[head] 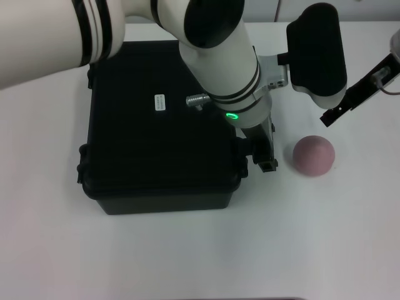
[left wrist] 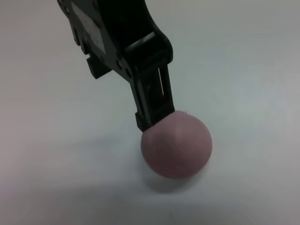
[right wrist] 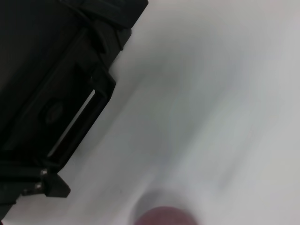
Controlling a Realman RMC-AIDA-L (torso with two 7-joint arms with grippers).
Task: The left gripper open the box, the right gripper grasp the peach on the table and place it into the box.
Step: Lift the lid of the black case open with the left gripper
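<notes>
From my station I see the table (head: 187, 256), white and bare-surfaced, filling the head view, and on it the box (head: 156, 131), a big black case lying flat with its lid down, a small white label (head: 159, 102) on top and latches showing along its left edge. My left arm (head: 212, 50), thick and white with black bands, reaches across the top of the box from the upper left, its green ring light (head: 232, 116) glowing just past the box's right edge. The left gripper (head: 264, 153) hangs down at that right side of the box, right against its wall, in the space between the box and the peach; its fingers are parted, and they have hold of nothing. The right gripper (head: 350, 103) sits higher up at the right edge of the head view, angled down toward the peach but well apart from it; its fingers I cannot make out. The peach (head: 314, 155) rests on the table just to the right of the left gripper, dusty pink and round, outside the box. In the left wrist view the peach (left wrist: 176, 144) sits right at the tip of a black finger (left wrist: 152, 96).
</notes>
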